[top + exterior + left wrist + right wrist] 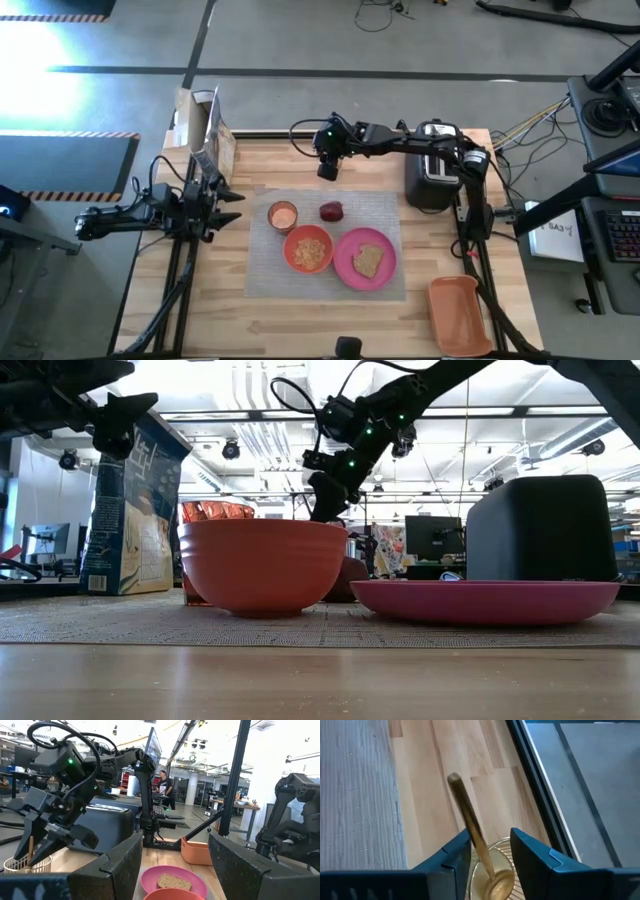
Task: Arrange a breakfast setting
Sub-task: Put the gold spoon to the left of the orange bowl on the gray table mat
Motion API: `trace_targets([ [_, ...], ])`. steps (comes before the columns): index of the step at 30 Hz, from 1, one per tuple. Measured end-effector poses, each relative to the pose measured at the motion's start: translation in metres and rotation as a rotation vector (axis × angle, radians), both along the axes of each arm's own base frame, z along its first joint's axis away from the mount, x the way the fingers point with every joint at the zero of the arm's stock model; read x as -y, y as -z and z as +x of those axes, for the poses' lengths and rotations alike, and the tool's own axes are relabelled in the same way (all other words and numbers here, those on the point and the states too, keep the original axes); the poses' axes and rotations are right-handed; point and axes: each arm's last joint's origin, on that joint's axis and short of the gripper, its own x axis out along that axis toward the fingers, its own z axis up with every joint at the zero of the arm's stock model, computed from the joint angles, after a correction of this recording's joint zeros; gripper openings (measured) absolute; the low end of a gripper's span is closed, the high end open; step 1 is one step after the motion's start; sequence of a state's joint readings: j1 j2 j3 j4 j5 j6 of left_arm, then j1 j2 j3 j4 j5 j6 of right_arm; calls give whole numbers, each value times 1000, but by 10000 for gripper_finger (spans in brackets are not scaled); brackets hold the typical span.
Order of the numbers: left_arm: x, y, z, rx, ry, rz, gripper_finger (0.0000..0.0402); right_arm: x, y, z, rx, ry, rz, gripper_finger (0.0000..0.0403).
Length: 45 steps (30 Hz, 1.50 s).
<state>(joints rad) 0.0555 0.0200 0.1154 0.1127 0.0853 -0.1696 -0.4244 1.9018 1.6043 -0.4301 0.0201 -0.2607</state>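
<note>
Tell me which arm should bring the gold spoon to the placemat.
Right. Its gripper hangs over the holder at the table's far edge, fingers straddling the gold spoon. The left gripper waits at the table's left edge, beside the cereal box.

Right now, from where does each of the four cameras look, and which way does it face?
High: overhead, straight down; both arms, placemat.
Low: table height, level; orange bowl, pink plate, right arm above.
Left wrist: across the table; own fingers, toast slice, right pincer.
Right wrist: downward; own pincer around gold spoon.
High and low share the toaster.
</note>
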Motion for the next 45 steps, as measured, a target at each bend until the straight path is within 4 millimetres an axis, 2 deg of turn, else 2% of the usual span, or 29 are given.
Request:
trace_targets([
  [5,0,0,0,0,-8,-2,212,0,0,0,-8,1,-16,104],
  [12,-5,0,0,2,-171,-35,212,0,0,-1,-22,-16,-32,50],
  [16,-5,0,0,2,-179,-36,212,0,0,-1,-24,-16,-38,18],
  [26,-5,0,0,2,-179,-37,212,-2,-5,-5,-42,-29,-34,11],
  [32,-5,0,0,6,-182,-21,212,-6,-30,-14,12,-29,-61,11],
  [39,-5,-1,0,-3,-224,173,212,-12,-72,-26,117,-36,-113,9],
  [45,-5,-2,-1,4,-234,212,212,-27,-105,-25,273,-158,-97,9],
])
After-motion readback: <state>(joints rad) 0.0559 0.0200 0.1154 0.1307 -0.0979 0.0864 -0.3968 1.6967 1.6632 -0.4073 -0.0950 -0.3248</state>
